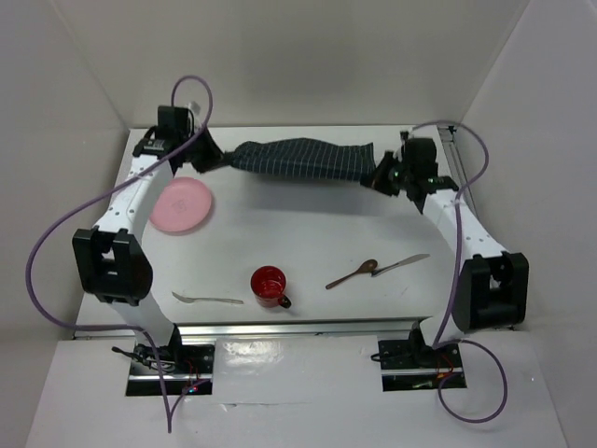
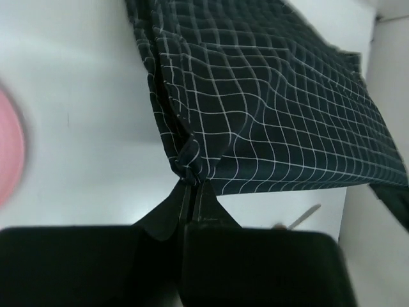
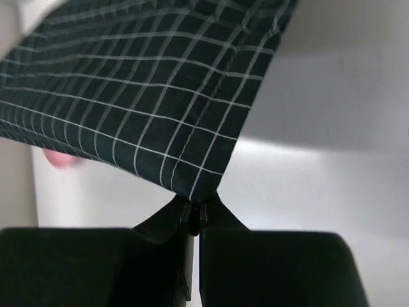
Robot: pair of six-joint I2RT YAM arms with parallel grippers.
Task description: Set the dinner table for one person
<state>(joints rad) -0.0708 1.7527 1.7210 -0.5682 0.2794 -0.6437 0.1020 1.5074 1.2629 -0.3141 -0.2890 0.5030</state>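
Navy checked cloth (image 1: 303,161) spans dinner table's (image 1: 308,233) far edge; left hand (image 2: 192,194), right hand (image 3: 195,208) pinch its ends.

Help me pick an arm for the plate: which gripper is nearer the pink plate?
Left. The left gripper pinches the checked cloth by one end just beyond the pink plate; the right gripper pinches the other end, far across the dinner table.

One each: cloth (image 1: 303,161), plate (image 1: 182,204), cup (image 1: 269,285), fork (image 1: 207,299), spoon (image 1: 353,274), knife (image 1: 403,264)
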